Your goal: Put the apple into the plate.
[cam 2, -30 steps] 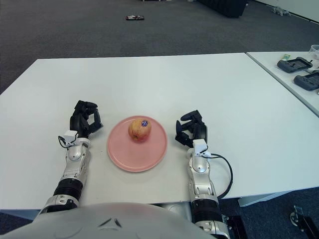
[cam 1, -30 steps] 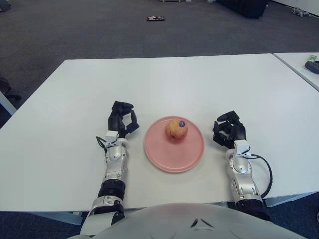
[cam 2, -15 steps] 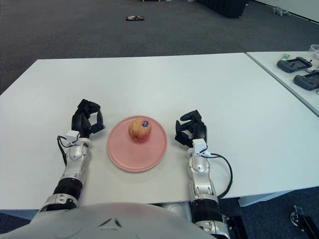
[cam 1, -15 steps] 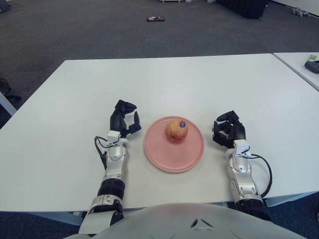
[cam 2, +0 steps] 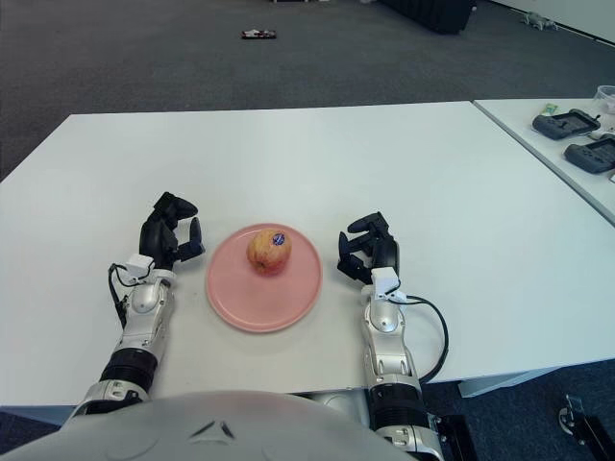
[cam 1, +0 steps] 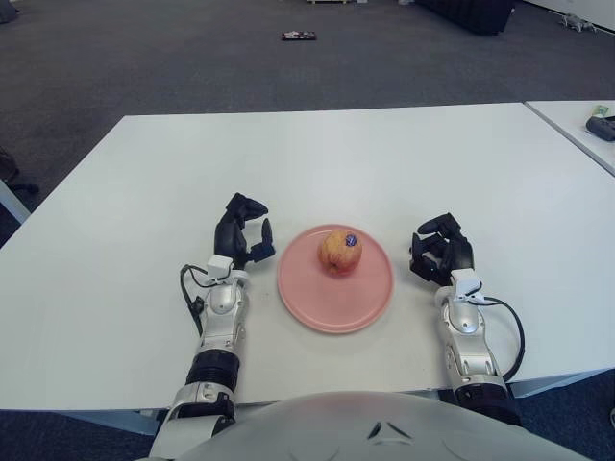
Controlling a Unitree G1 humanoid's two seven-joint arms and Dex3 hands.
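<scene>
A red-yellow apple (cam 1: 340, 251) with a small dark sticker sits on the far half of the pink plate (cam 1: 327, 298) near the table's front edge. My left hand (cam 1: 240, 230) shows just left of the plate, fingers loosely curled and holding nothing. Just right of the plate is my right hand (cam 1: 440, 250), its fingers curled with nothing in them. Neither hand touches the apple or the plate.
The white table (cam 1: 317, 163) stretches far behind the plate. A second white table (cam 2: 567, 154) stands at the right with dark controllers (cam 2: 567, 123) on it. A small dark object (cam 1: 299, 36) lies on the grey carpet far behind.
My left hand has crept slightly right and nearer the plate, with the forearm shifting a little. The apple, the plate and my right hand have not moved.
</scene>
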